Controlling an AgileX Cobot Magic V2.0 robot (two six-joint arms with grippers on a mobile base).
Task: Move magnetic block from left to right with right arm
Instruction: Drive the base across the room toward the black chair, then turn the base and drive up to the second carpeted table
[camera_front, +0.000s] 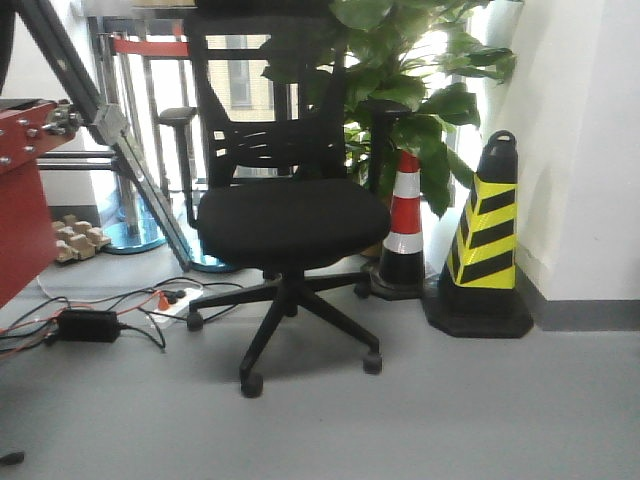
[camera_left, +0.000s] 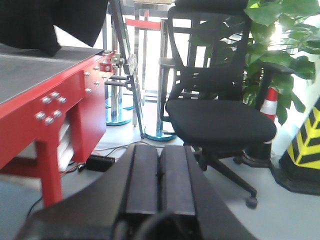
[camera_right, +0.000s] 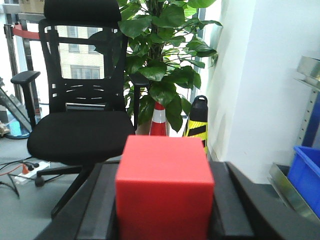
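The magnetic block (camera_right: 164, 187), a plain red cube with a lighter top, fills the lower middle of the right wrist view. My right gripper (camera_right: 162, 200) is shut on it, one dark finger (camera_right: 100, 205) against its left face and the other against its right face. It is held up in the air, facing the room. In the left wrist view my left gripper (camera_left: 159, 175) is shut, its two flat black pads (camera_left: 142, 175) pressed together with nothing between them. Neither gripper nor the block shows in the front view.
A black office chair (camera_front: 290, 215) stands ahead on the grey floor, a leafy plant (camera_front: 400, 80) and striped cones (camera_front: 490, 235) behind it. A red table (camera_left: 50, 100) is at the left, with cables (camera_front: 110, 310) on the floor. A blue bin (camera_right: 306, 175) sits at far right.
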